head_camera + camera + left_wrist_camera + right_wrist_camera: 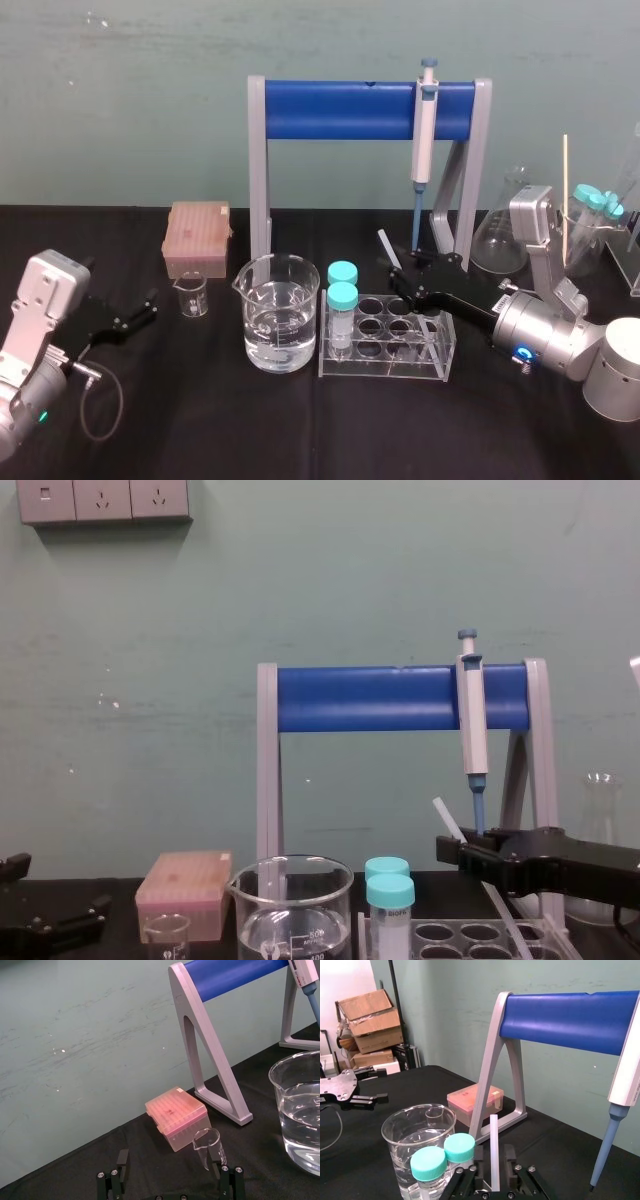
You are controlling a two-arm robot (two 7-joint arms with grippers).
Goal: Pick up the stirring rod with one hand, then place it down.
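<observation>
The stirring rod [384, 243] is between the fingers of the right gripper [408, 282], not yet gripped, over the right half of the clear tube rack [385, 370]. The fingers are still closing around it, one on each side, as the right wrist view shows well. The gripper sits around the upper part of the rod: a short piece stands out above the fingers and a longer piece runs down below them.

The long axis is steep but not upright. The upper end leans to the robot's left and points up toward the stand with the blue bar [340, 108]. The lower end goes down to the right, into the rack near its right end. We cannot tell whether that end touches the bottom of the rack.

So the rod does not lie away from the hand; it passes through it. We judge that the coming move turns on this tilt. The lower end must come out of the rack along the rod's own line before the rod can be laid down.

The water beaker [280, 312] stands to the left of the rack. The left gripper [140, 312] rests far to the left on the table with its fingers spread wide, holding nothing, well apart from the rod.
</observation>
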